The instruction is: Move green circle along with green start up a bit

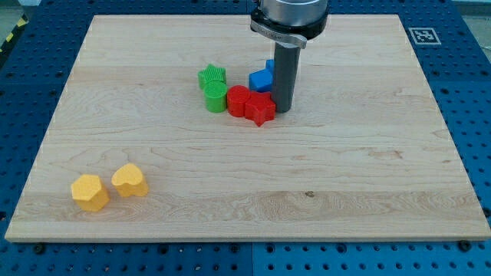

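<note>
The green star sits just above the green circle near the board's upper middle, and the two touch. A red circle touches the green circle's right side, with a red star next to it. A blue block lies above the red ones. My tip stands at the right edge of the red star, to the right of the green blocks, with the red blocks between it and them.
Two yellow blocks lie at the board's lower left. The wooden board rests on a blue perforated table. A marker tag sits at the board's upper right corner.
</note>
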Motion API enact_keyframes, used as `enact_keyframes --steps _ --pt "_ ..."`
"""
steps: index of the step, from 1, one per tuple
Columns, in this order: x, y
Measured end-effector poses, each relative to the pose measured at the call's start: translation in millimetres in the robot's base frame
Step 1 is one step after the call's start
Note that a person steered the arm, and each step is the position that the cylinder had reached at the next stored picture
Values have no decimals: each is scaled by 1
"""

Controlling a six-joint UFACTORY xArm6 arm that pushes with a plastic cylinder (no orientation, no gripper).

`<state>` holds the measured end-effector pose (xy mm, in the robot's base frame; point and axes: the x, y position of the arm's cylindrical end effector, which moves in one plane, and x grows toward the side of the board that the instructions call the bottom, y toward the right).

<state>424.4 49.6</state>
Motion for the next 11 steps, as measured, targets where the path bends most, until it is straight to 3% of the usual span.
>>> enact_keyframes --steps 2,3,5,6,11 --pt "11 13" --pt "46 20" --pt "43 -86" --pt "39 -95" --pt "-80 -99"
